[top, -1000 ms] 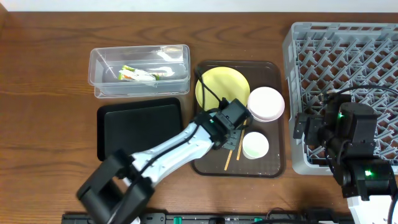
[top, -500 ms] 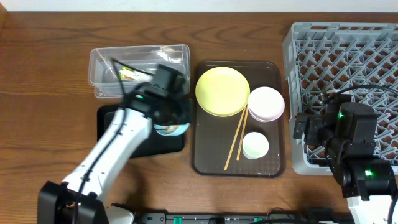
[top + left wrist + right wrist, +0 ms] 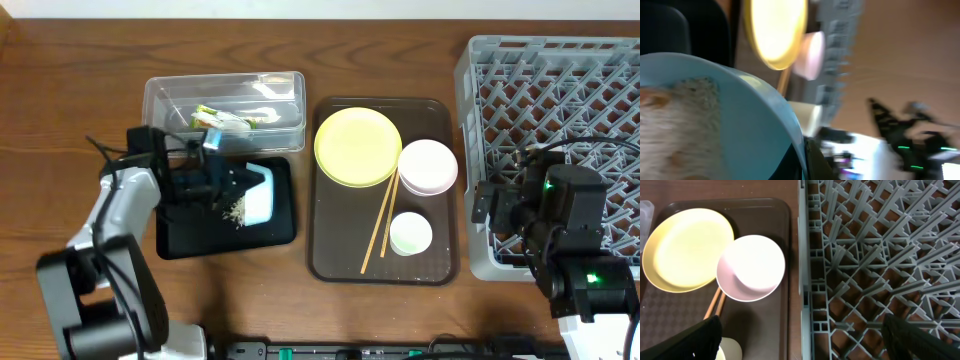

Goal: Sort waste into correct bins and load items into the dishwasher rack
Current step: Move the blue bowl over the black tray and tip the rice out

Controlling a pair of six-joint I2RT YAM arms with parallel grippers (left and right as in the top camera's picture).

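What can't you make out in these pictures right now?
How the left tool grips the light blue bowl: overhead, the bowl covers the fingertips; the left wrist view is blurred.
Most of the white cup: right wrist, cut by the bottom edge.
Print on the wrapper: overhead, too small.

Lt-blue bowl (image 3: 258,194) (yel. plate (image 3: 358,147))

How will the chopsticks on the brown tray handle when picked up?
The chopsticks look thin and stiff, so probably light but hard to pinch off the flat tray. Two loose sticks side by side may roll or split apart. Their upper ends sit by the pink bowl, easily nudged.
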